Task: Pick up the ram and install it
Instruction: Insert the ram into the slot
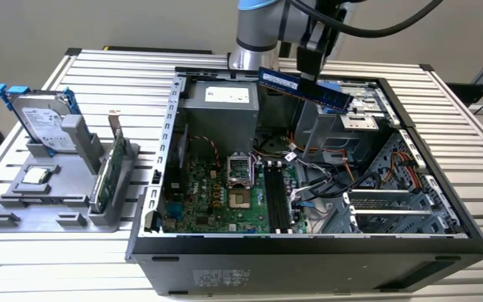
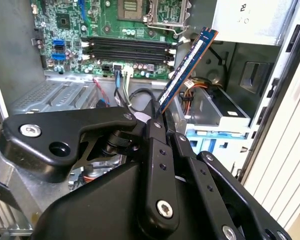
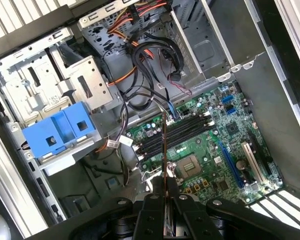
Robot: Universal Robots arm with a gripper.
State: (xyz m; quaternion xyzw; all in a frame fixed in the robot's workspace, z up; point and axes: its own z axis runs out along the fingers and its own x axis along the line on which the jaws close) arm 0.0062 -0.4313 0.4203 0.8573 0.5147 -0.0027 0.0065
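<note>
The ram, a long dark-blue stick with a row of chips, hangs tilted in the air over the back of the open computer case. My gripper is shut on it from above. In the second wrist view the ram sticks out slanted from between the black fingers. In the first wrist view it shows edge-on as a thin line over the motherboard. The black memory slots lie well below the stick, apart from it.
A grey holder at the exterior view's left carries a silver hard drive with blue rails, a green expansion card and a small chip. Inside the case are a power supply, loose cables and a blue bracket.
</note>
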